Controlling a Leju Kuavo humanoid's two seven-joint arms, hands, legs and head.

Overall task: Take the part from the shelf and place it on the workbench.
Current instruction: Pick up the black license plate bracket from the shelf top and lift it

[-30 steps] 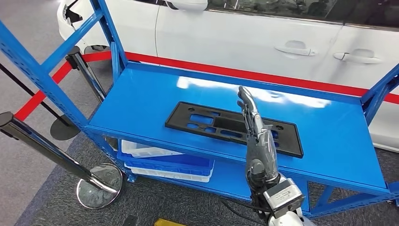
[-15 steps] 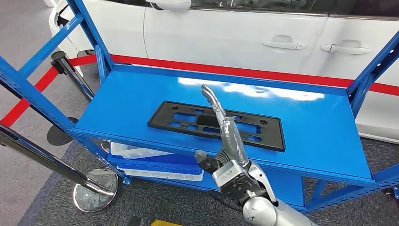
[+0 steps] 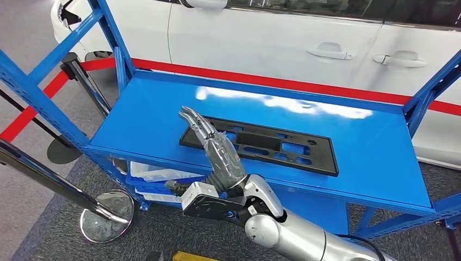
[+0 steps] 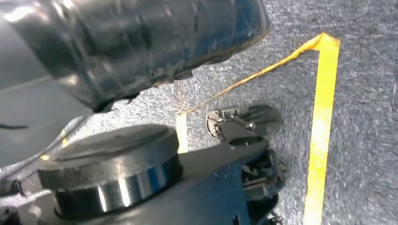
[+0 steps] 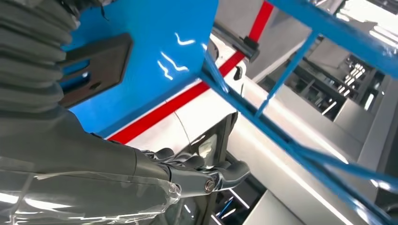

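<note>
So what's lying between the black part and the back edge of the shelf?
Nothing: in the head view, bare blue shelf surface with a glare streak runs from the black part to the back edge.

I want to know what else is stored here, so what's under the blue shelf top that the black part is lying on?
Under the shelf top, on a lower level, sit stacked trays, white and blue. The shelf top and the right hand cover most of them, so their contents can't be seen.

The head view looks forward and down on the blue shelf from behind the right hand. The right wrist view sits close behind that hand, sharing the shelf. The left wrist view faces the floor.
</note>
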